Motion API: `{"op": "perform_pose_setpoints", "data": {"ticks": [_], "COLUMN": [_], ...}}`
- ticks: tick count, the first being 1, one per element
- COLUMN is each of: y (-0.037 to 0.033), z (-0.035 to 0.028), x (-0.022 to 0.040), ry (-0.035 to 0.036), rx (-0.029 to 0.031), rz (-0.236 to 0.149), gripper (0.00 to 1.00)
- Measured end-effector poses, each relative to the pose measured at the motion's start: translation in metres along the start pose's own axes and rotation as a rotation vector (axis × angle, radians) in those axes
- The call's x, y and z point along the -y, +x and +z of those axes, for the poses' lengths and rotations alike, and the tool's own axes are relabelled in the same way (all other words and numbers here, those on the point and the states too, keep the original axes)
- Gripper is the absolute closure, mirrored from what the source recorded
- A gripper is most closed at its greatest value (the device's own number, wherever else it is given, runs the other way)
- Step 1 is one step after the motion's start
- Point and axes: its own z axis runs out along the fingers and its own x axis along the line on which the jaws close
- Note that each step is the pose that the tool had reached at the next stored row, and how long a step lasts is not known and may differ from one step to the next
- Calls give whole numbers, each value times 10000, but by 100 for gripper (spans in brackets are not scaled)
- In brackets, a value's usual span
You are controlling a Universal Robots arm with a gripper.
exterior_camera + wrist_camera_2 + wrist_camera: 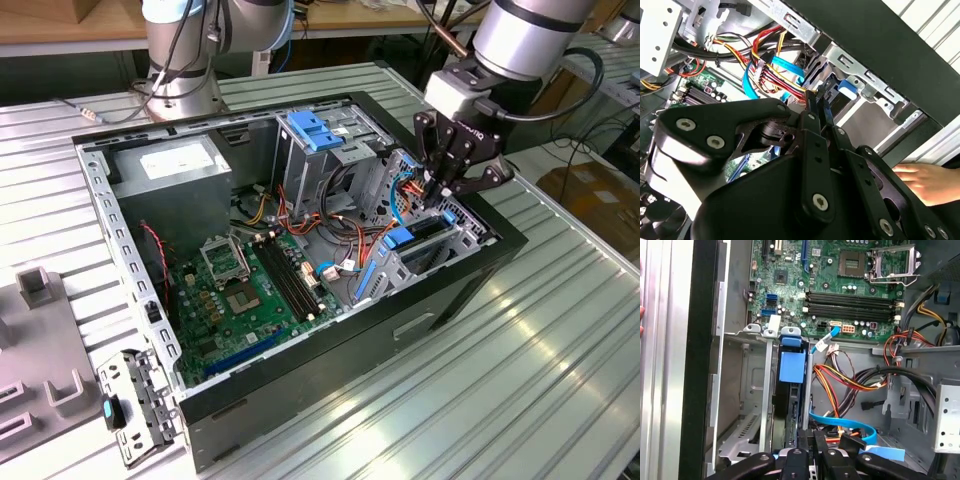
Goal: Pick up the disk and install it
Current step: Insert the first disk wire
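Observation:
The disk (789, 390) stands on edge in the drive bay at the corner of the open computer case (300, 400). Its blue side rail (400, 238) and a blue tab (792, 366) show. In the exterior view the disk (425, 232) sits in the bay just under my gripper (440, 188). The black fingers (815, 135) lie close together, shut, with their tips at the disk's end beside its blue rail (827, 114). I cannot tell whether they pinch the rail or only touch it. In the first wrist view the gripper (811, 442) sits at the disk's end.
Red, yellow and blue cables (850, 380) run right beside the bay. The motherboard (250, 290), a grey power supply (175, 170) and a blue ribbed bracket (315, 130) lie inside the case. A person's hand (920, 182) rests on the table outside the case wall.

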Motion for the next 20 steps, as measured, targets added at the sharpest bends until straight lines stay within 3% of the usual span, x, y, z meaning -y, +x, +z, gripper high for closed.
{"op": "perform_pose_setpoints", "data": {"ticks": [3,9,20], "y": [6,53,104], "z": [22,29,76], "x": [-3,-55,-63], "ry": [5,51,63], "rx": [-42,-45,-76], "rz": [209,216,480], "gripper": [83,83,83]}}
